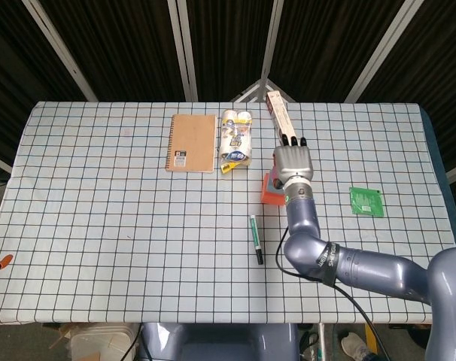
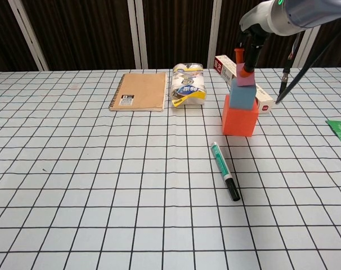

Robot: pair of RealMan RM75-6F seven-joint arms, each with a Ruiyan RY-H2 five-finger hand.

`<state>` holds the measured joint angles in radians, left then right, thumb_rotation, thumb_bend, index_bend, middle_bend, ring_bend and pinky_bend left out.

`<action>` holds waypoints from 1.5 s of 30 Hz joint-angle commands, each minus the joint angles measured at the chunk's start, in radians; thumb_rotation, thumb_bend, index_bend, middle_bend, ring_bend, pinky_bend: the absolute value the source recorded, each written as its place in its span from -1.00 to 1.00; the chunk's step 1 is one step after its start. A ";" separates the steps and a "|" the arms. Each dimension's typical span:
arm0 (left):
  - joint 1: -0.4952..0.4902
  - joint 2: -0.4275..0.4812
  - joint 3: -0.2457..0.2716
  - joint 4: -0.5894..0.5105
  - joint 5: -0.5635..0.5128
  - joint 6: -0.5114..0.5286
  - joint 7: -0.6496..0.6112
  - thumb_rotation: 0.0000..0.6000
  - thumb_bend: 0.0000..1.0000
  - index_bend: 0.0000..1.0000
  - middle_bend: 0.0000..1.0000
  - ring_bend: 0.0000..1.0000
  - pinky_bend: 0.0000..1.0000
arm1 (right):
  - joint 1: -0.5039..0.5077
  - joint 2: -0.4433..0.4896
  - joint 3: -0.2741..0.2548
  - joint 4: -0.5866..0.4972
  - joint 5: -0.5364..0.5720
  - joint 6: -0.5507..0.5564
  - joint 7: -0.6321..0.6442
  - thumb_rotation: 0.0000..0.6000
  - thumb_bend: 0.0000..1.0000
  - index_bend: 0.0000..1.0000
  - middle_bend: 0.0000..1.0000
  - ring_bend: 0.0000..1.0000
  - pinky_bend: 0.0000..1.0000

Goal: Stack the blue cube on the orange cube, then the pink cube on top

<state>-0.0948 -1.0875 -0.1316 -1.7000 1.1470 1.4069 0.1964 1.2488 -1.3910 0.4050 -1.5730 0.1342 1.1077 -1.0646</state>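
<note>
my right hand [image 2: 246, 59] pinches the small pink cube [image 2: 245, 81], which sits on the blue cube [image 2: 242, 96] atop the big orange cube [image 2: 240, 120]. i judge the risk is letting go: fingers [image 1: 294, 141] dragging sideways could tip the narrow tower. just behind the fingers lies a long white-and-red carton [image 2: 255, 93]; a green marker pen [image 2: 224, 178] lies nearer me, a brown spiral notebook [image 2: 139, 91] and snack packet [image 2: 188, 84] off to the left. the left hand is barely visible at the far left edge.
</note>
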 commanded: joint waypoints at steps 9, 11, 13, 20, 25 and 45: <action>0.002 0.001 0.001 -0.001 0.004 0.005 -0.003 1.00 -0.74 -0.84 -1.00 -1.00 -1.00 | -0.002 0.002 -0.005 -0.005 -0.003 -0.007 0.012 1.00 -0.27 -0.08 -1.00 -1.00 -1.00; 0.002 0.001 0.002 -0.001 0.005 0.004 -0.003 1.00 -0.74 -0.84 -1.00 -1.00 -1.00 | -0.001 0.003 -0.006 -0.007 -0.005 -0.006 0.013 1.00 -0.27 -0.08 -1.00 -1.00 -1.00; 0.002 0.001 0.002 -0.001 0.006 0.004 -0.004 1.00 -0.74 -0.84 -1.00 -1.00 -1.00 | 0.001 0.005 -0.008 -0.011 -0.003 -0.007 0.011 1.00 -0.27 -0.08 -1.00 -1.00 -1.00; 0.003 0.002 0.002 0.000 0.005 0.005 -0.006 1.00 -0.74 -0.84 -1.00 -1.00 -1.00 | 0.002 0.017 -0.012 -0.021 0.005 -0.020 0.007 1.00 -0.26 -0.38 -1.00 -1.00 -1.00; 0.003 0.002 0.002 -0.001 0.006 0.006 -0.005 1.00 -0.74 -0.84 -1.00 -1.00 -1.00 | 0.003 0.029 -0.018 -0.028 0.022 -0.035 -0.002 1.00 -0.31 -0.51 -1.00 -1.00 -1.00; 0.004 0.000 0.007 -0.006 0.015 0.011 0.001 1.00 -0.74 -0.84 -1.00 -1.00 -1.00 | -0.132 0.235 -0.074 -0.334 -0.152 -0.019 0.127 1.00 -0.38 -0.99 -1.00 -1.00 -1.00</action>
<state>-0.0916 -1.0874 -0.1247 -1.7054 1.1619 1.4176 0.1977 1.1777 -1.2226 0.3550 -1.8179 0.0639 1.0840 -0.9937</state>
